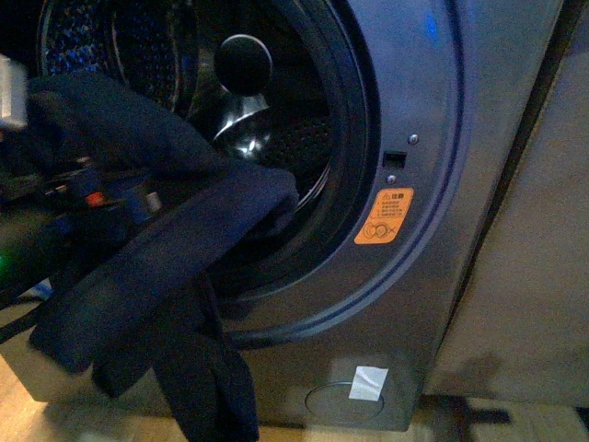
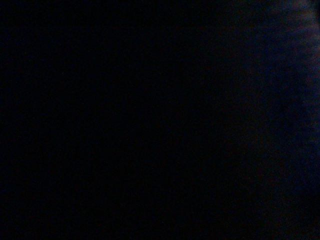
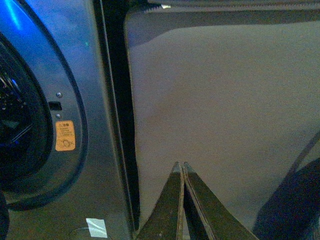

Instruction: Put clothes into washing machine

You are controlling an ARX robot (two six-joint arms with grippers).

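From the front, the washing machine (image 1: 433, 138) stands with its round mouth open and the steel drum (image 1: 276, 138) showing. The clothes (image 1: 166, 267) hang draped over the left arm (image 1: 101, 198) at the mouth's lower edge. One fold reaches the rim and a tail dangles toward the floor. The left gripper is buried in the fabric, so I cannot tell its fingers.

The left wrist view is dark.

Only the right wrist view shows the right gripper (image 3: 181, 170), fingers pressed together on nothing, before a beige panel (image 3: 225, 100) beside the machine's orange sticker (image 3: 65, 135).
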